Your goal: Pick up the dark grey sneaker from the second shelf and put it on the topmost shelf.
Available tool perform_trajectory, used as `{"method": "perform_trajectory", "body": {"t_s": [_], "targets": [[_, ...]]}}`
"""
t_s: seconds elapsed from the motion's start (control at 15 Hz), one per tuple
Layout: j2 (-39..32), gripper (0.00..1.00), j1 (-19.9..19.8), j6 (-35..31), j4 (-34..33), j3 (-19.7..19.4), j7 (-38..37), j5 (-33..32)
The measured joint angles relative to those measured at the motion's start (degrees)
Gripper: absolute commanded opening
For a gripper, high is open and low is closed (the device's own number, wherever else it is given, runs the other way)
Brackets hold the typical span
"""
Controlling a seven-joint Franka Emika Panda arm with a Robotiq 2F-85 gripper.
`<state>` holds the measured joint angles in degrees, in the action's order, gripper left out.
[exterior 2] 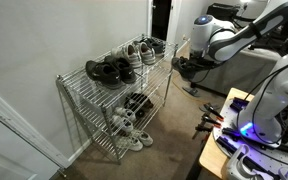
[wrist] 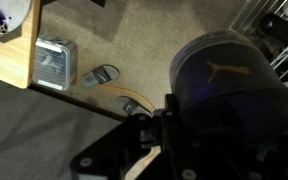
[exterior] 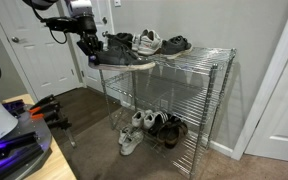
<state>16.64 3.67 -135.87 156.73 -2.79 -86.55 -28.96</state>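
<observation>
- The tool (exterior: 88, 44) is clenched on one end of the dark grey sneaker (exterior: 122, 58), which lies roughly level with its pale sole downward.
- In both exterior views the sneaker hangs off the end edge of the wire bench (exterior: 184, 100), about level with the topmost shelf (exterior: 199, 53). Whether it touches the wire cannot be told.
- Farther along the topmost shelf stand a white-and-grey sneaker (exterior: 149, 42) and a dark shoe (exterior: 175, 44), with the opposite end bare.
- In the wrist view the dark sneaker fills the right side, with carpet (wrist: 134, 40) beyond it.
</observation>
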Motion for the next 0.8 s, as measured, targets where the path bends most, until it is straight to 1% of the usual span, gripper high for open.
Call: {"method": "perform_trajectory", "body": {"t_s": [0.2,0.33,0.53,0.6,0.8], "targets": [[-0.1,0.05,-4.6,-5.0,-0.4,4.9,-3.6,-5.1],[-1.0,0.05,-7.4,-6.9,-1.4,6.8,-7.5,-8.9],[-3.4,0.05,-10.4,-7.4,-3.7,6.9,-12.4,-13.1],[-4.0,0.1,-11.3,-7.4,-4.2,6.7,-14.1,-14.3],[-5.2,0.1,-12.1,-7.5,-5.1,6.2,-17.2,-16.6]]}}
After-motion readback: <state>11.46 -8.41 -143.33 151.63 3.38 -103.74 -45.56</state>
